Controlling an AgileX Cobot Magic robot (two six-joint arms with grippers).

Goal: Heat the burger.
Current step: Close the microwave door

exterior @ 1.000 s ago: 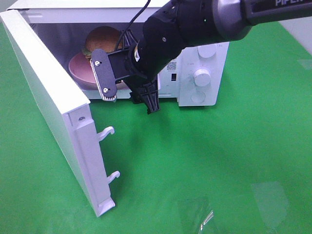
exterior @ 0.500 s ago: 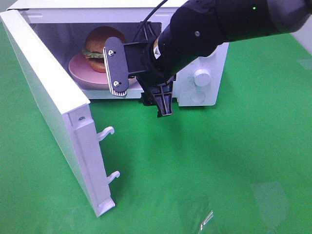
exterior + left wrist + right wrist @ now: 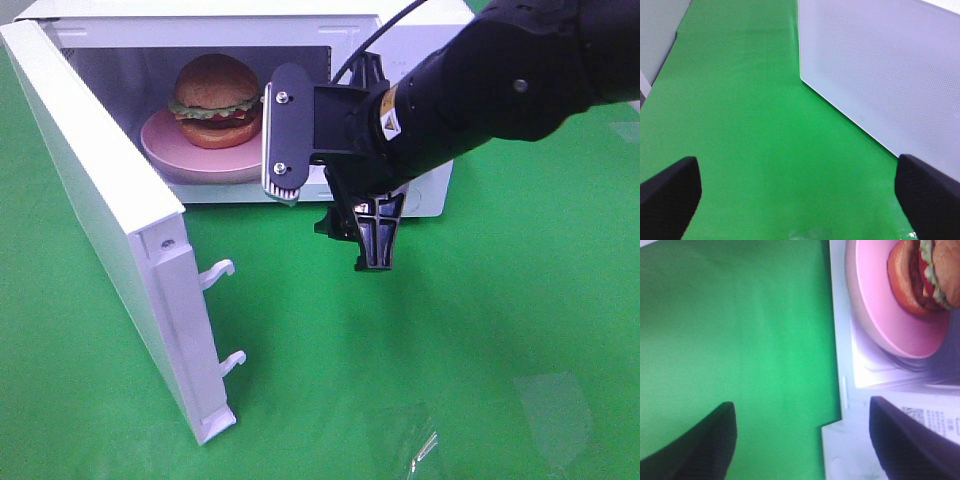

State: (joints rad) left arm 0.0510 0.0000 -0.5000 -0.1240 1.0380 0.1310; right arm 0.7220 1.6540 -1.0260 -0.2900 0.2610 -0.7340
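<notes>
The burger (image 3: 214,98) has a glossy brown bun, green lettuce and a patty. It rests on a pink plate (image 3: 180,155) inside the open white microwave (image 3: 420,25). My right gripper (image 3: 330,225) hovers open and empty just outside the microwave's front, to the right of the plate. The right wrist view shows the burger (image 3: 920,270) and plate (image 3: 885,310) beyond that gripper (image 3: 805,445), with nothing between its dark fingers (image 3: 700,445). My left gripper (image 3: 799,200) is open and empty over green cloth, beside the microwave door's outer face (image 3: 880,75). It is not seen in the high view.
The microwave door (image 3: 100,210) swings wide open to the left, with two latch hooks (image 3: 220,272) on its edge. My right arm (image 3: 500,80) hides the control panel. A clear plastic film (image 3: 420,445) lies on the green cloth near the front.
My right gripper has drawn back from the microwave opening, to the right and toward the front. The burger and plate, half hidden before, now show almost in full.
</notes>
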